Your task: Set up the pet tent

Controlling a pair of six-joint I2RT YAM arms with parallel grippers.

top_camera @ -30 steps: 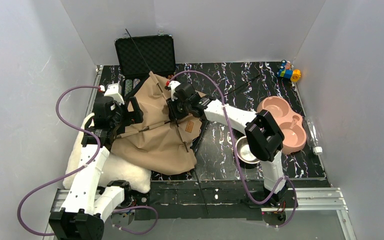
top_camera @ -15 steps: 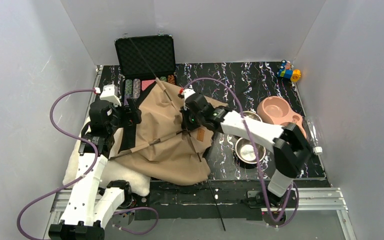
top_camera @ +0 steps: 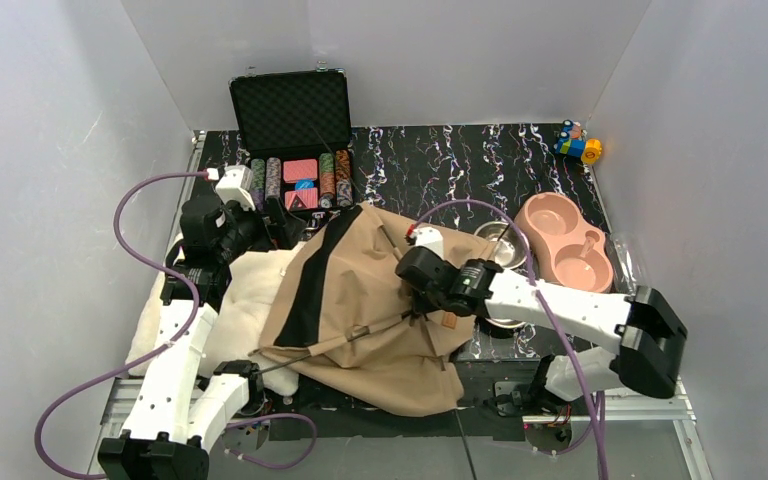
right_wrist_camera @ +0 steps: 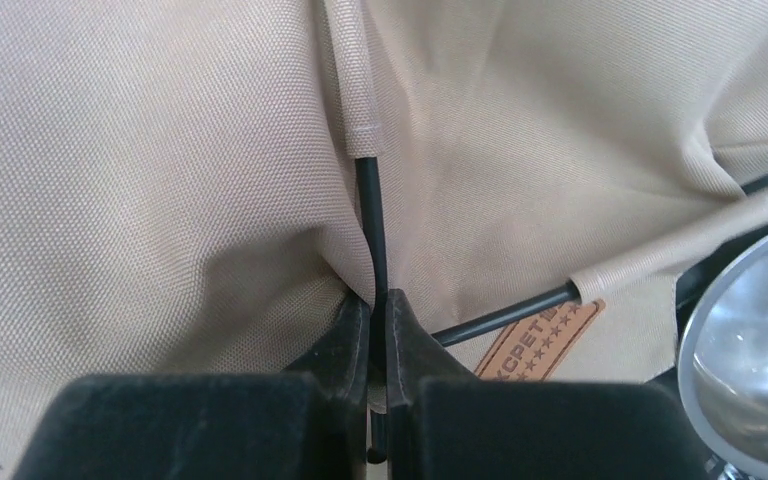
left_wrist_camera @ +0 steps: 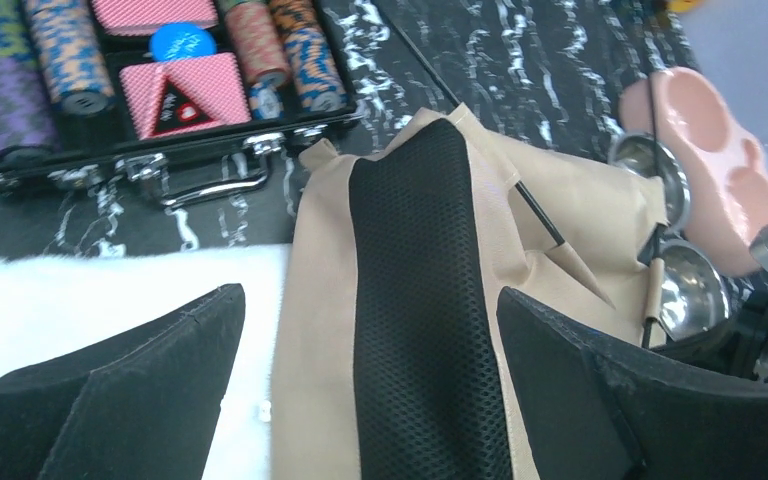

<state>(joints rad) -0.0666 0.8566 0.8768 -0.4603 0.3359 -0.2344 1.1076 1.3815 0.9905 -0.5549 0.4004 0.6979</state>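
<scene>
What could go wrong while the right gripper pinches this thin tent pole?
The right gripper pinches the black pole at its fingertips only; it may slip out or bend under pull. The steel bowl sits close beside the pet tent; dragging could knock it. The left gripper is open, so the pet tent may slide instead of rising.

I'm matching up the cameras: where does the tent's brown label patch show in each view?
Top external: brown label patch lies low in the middle, on the pet tent, just right of the right gripper.
Left wrist: not in it.
Right wrist: label is low and right of centre, under a black pole.
Shared landmark: the tent's tan canvas.
</scene>
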